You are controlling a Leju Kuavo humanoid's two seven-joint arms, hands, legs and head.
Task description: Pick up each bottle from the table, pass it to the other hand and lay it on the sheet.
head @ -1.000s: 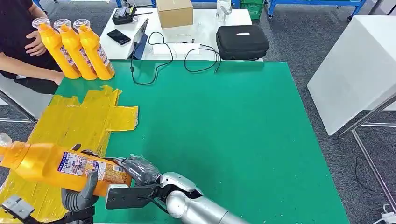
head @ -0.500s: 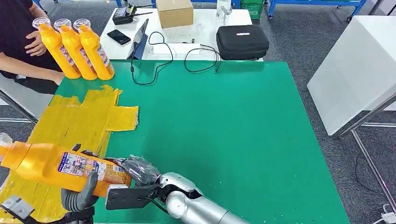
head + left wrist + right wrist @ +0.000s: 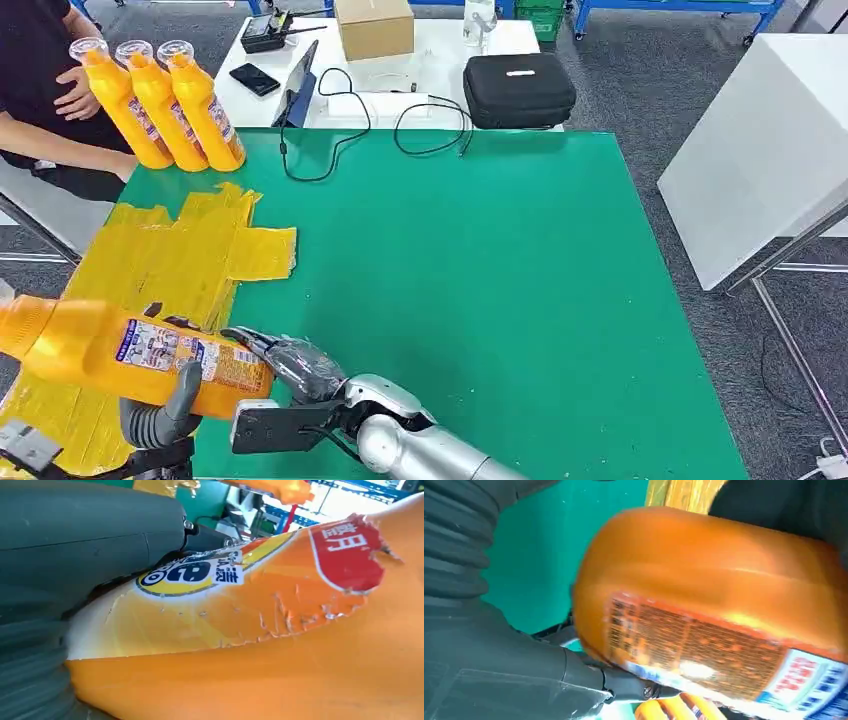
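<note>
**Now both hands are at one orange bottle**

High over the yellow sheet [image 3: 150, 262], near its front end, an orange bottle [image 3: 130, 352] lies on its side in the air. Its cap end sticks out past the sheet's outer edge, and its flat bottom end points to the green table [image 3: 480, 290].

The left hand [image 3: 165, 415] is under the bottle. Its thick grey thumb comes up over the bottle's side, so this hand holds the bottle. Up close, from the left wrist, the torn label and the orange side sit right against the grey hand [image 3: 75, 555].

The right hand [image 3: 290, 365] is at the bottle's flat end, just off the sheet's inner edge. Its dark fingers [image 3: 250, 340] lie along that end. From the right wrist, the bottle's end [image 3: 704, 605] sits close by the grey hand [image 3: 499, 670]. This hand is opening and letting go of the bottle.

Far from the held bottle, past the sheet's back end, three more orange bottles [image 3: 160, 100] stand upright in a row at the table's corner. A person [image 3: 40, 90] is right beside them, with one hand [image 3: 75, 95] near the first one.
</note>
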